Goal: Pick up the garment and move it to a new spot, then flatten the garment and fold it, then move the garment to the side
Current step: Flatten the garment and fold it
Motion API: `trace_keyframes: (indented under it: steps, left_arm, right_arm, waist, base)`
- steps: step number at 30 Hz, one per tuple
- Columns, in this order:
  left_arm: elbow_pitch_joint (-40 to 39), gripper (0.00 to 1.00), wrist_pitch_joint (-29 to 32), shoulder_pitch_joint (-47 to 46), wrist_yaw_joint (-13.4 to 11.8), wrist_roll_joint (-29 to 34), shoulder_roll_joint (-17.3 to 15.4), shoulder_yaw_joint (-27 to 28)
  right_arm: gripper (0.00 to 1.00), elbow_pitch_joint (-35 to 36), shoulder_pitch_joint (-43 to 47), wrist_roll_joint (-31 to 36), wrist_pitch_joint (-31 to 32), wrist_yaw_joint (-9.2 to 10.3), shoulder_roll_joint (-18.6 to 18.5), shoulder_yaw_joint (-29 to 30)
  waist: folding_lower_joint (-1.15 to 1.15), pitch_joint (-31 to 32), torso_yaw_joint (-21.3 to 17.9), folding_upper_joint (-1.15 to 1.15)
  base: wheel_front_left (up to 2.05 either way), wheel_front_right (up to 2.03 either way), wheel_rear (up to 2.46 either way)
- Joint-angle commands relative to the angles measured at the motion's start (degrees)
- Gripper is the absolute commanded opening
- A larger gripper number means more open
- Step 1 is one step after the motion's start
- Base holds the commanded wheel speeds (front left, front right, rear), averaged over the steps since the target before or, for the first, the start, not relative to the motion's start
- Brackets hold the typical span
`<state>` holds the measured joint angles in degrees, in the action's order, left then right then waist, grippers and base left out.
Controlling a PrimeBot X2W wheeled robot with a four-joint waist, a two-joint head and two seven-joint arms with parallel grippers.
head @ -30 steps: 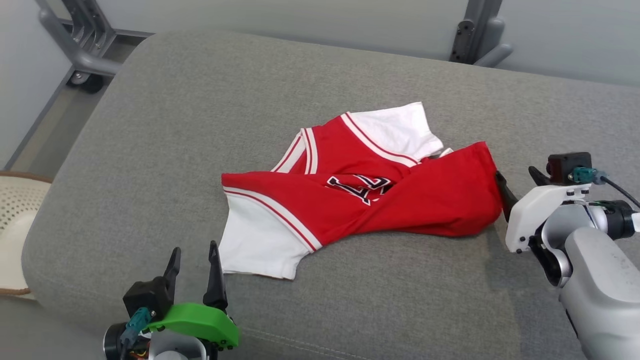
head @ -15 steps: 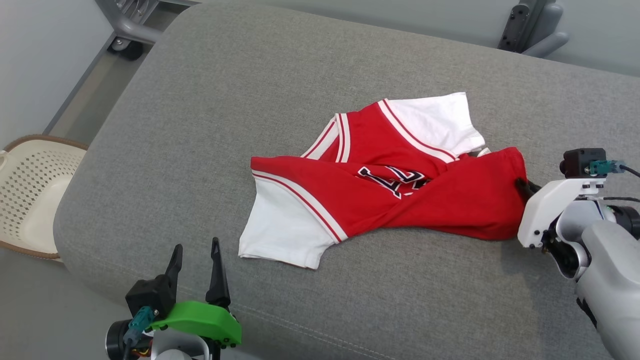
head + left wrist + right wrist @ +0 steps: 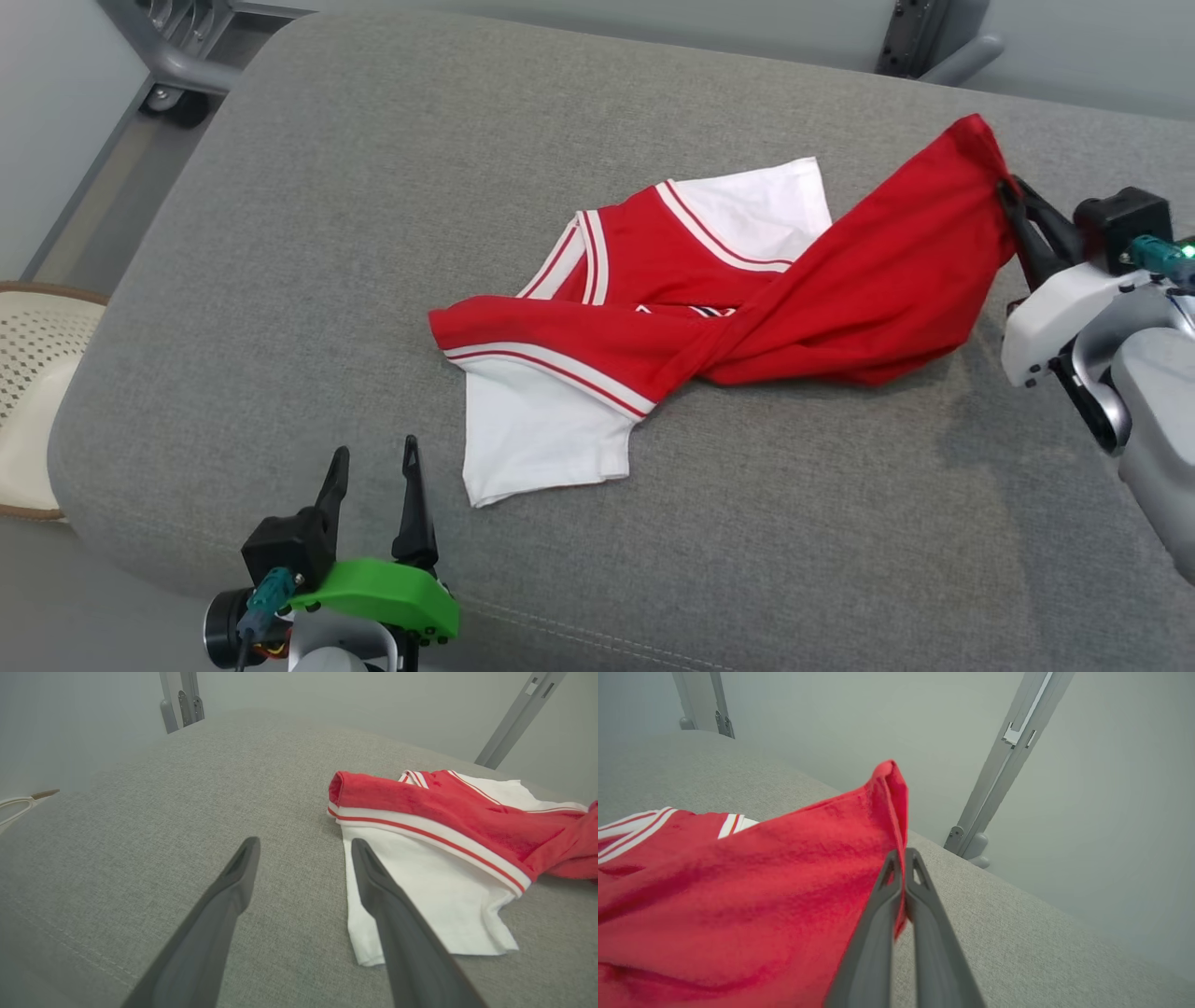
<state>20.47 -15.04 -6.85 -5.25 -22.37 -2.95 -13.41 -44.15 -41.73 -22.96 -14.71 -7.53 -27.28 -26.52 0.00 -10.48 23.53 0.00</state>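
- Looking from the left, we see a pale basket (image 3: 33,392) standing beside the edge of the grey cushion (image 3: 355,205).
- Our left gripper (image 3: 375,446) (image 3: 304,841) hovers over the cushion's near edge, its fingers spread apart with nothing between them.
- Just right of those fingers lies a white sleeve (image 3: 532,439) of the garment (image 3: 840,299) (image 3: 420,807) (image 3: 761,882), near them but not touching.
- The garment is red with white sleeves and striped trim, and it lies twisted on the middle of the cushion.
- Our right gripper (image 3: 1005,183) (image 3: 903,851) has its fingers pinched together on the garment's red edge. It holds that end up off the cushion, while the sleeves and the rest lie flat on it.
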Motion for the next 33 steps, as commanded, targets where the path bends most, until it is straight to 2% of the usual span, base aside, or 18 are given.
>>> trace_keyframes:
  steps: [1,7,11,16,24,25,26,27,28,33]
  left_arm:
    - [-0.2,1.00,-0.1,-0.6,-0.2,0.2,0.0,0.0]
    - [-0.8,1.00,-0.1,-0.7,-0.5,0.3,0.0,0.2]
    - [-1.1,1.00,-0.1,-0.7,-0.6,0.6,0.0,0.7]
    - [-1.0,1.00,-0.1,-1.1,-0.3,1.0,-0.1,1.0]
    - [-0.2,1.00,-0.1,-0.9,-0.1,1.1,-0.3,1.1]
    - [-0.2,1.00,-0.1,-0.8,-0.2,1.2,-0.3,1.2]
    - [-0.2,1.00,-0.1,-0.7,-0.3,1.2,-0.4,1.2]
    - [-0.1,1.00,-0.1,-0.5,-0.3,1.3,-0.4,1.3]
    - [-0.2,1.00,-0.1,-0.4,-0.4,1.3,-0.5,1.3]
    - [-0.2,1.00,-0.1,0.1,-0.6,1.3,-0.7,1.5]
  right_arm:
    - [0.00,1.9,1.1,1.6,-0.5,0.09,-0.8,-1.5]
    - [0.00,17.3,8.8,6.4,-0.5,0.09,-4.1,-3.1]
    - [0.00,25.4,17.2,8.9,-0.5,0.09,-4.5,-2.1]
    - [0.00,28.3,23.0,10.2,-0.5,0.09,-2.4,-2.4]
    - [0.00,28.8,28.9,14.7,-0.5,0.09,0.0,-4.8]
    - [0.05,29.1,29.6,15.1,-0.5,0.09,0.3,-4.8]
    - [0.38,29.4,30.3,15.4,-0.5,0.09,0.4,-4.8]
    - [0.94,29.9,31.1,15.4,-0.5,0.09,0.6,-4.9]
    - [1.00,30.5,31.9,15.2,-0.5,0.09,0.7,-4.9]
    - [1.00,33.1,35.6,14.0,-0.5,0.09,0.1,-3.9]
  waist:
    - [0.00,-0.1,-1.3,0.00]
    - [0.00,-0.8,-4.6,0.00]
    - [0.00,-0.9,-8.2,0.00]
    - [0.00,-0.5,-11.7,0.00]
    - [0.00,0.6,-14.5,0.00]
    - [0.00,0.8,-14.8,0.00]
    - [0.00,1.0,-15.0,0.00]
    - [0.00,1.2,-15.2,0.00]
    - [0.00,1.4,-15.4,0.00]
    - [0.00,2.1,-16.1,0.00]
  base:
    - [0.00,0.00,0.00]
    - [0.00,0.00,0.00]
    - [0.00,0.00,0.00]
    - [0.00,0.00,0.00]
    - [0.00,0.00,0.00]
    - [0.00,0.00,0.00]
    - [0.00,0.00,0.00]
    - [0.00,0.00,0.00]
    - [0.00,0.00,0.00]
    - [0.00,0.00,0.00]
